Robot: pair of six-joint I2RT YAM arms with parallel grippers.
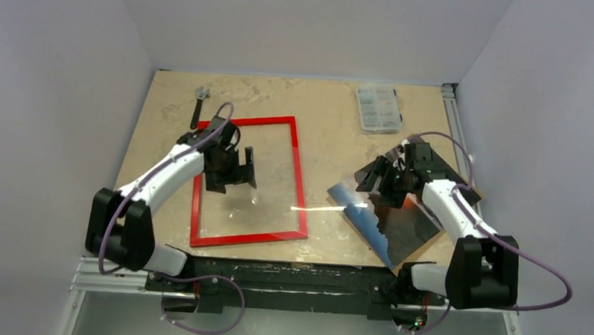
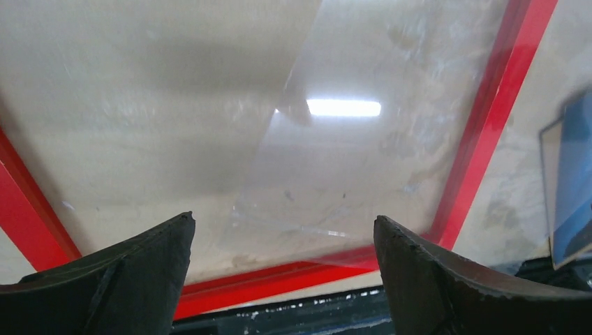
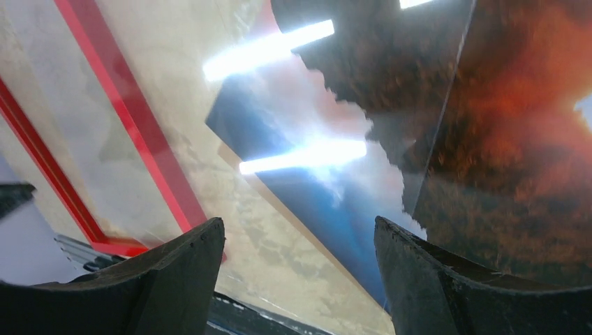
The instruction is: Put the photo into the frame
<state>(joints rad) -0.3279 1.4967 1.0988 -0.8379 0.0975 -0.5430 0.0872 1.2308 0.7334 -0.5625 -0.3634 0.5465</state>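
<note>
The red frame lies flat on the table left of centre, with a clear glossy sheet lying askew inside it. My left gripper hovers over the frame's upper left part, open, nothing between its fingers. The frame's near red bar runs just below its fingertips. The photo, showing blue water, dark rocks and orange sky, lies face up at the right on a brown board. My right gripper hangs open above the photo's blue corner, with its jaws empty. The frame's right bar is to its left.
A clear plastic box of small parts sits at the back right. A wrench lies at the back left, beyond the frame. A dark part of the photo lies behind the right wrist. The black rail runs along the table's near edge.
</note>
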